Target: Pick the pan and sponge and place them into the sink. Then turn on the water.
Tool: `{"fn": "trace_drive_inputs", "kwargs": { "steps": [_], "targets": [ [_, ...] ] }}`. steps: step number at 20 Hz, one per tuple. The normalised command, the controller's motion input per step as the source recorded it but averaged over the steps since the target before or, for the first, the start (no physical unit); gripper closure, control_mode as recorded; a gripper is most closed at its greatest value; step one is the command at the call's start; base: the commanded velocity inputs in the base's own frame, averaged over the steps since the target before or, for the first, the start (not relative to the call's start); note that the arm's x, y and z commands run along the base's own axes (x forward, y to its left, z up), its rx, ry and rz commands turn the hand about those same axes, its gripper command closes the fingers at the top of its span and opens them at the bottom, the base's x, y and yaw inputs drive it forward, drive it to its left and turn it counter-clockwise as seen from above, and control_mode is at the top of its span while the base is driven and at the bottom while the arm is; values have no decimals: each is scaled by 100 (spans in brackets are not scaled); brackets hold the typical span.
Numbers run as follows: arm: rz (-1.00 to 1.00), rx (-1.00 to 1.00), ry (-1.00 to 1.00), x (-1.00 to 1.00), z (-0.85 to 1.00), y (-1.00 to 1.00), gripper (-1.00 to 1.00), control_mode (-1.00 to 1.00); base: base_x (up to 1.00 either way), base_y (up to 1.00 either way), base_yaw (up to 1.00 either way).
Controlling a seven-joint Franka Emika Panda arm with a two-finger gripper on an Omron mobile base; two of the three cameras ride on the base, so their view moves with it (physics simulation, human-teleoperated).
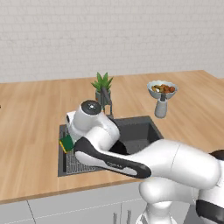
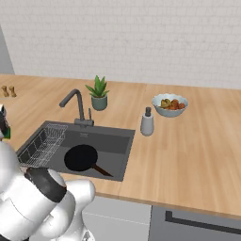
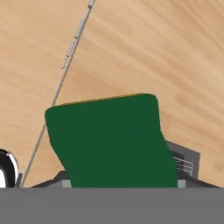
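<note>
**Sponge held at the sink's left edge, pan already in the basin**

The sponge [image 3: 109, 140] fills the middle of the hand view, green face toward the camera with a thin yellow line along its upper edge. It sits right at the fingers, and the gripper [image 1: 70, 141] appears closed on it, though the fingertips themselves are hidden behind the sponge. From the left base view the sponge [image 1: 66, 143] shows as a small green and yellow block at the left rim of the sink [image 1: 144, 127], above the wire rack [image 1: 81, 164].

The pan [image 2: 81, 157] lies flat on the basin floor, its thin handle pointing toward the front right corner. The wire rack [image 2: 42, 143] stands in the left part of the sink [image 2: 120, 155], beside the pan and apart from it. The dark faucet [image 2: 75, 106] rises behind the basin, its spout reaching left.

On the wooden counter [image 2: 188, 160], a potted plant [image 2: 98, 93] stands just behind the faucet. A pale soap dispenser [image 2: 147, 122] sits right of the sink, and a bowl of food [image 2: 170, 105] lies behind it. Two small brown shakers [image 2: 8, 91] stand at the far left.

No readable writing or brand marks appear on any item.
</note>
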Motion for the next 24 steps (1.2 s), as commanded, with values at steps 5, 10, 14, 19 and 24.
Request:
{"fn": "trace_drive_inputs", "kwargs": {
  "steps": [5, 10, 14, 19, 24],
  "targets": [
    [-16, 18, 1, -38, 69, -100, 100, -100, 0, 0, 0],
    [-19, 15, 18, -2, 51, -100, 100, -100, 0, 0, 0],
    [-13, 14, 21, 0, 28, -100, 100, -100, 0, 0, 0],
    [-7, 13, 19, 7, 4, -100, 100, -100, 0, 0, 0],
    [-1, 6, 24, 40, 0, -65, 100, -100, 0, 0, 0]
  ]
}}
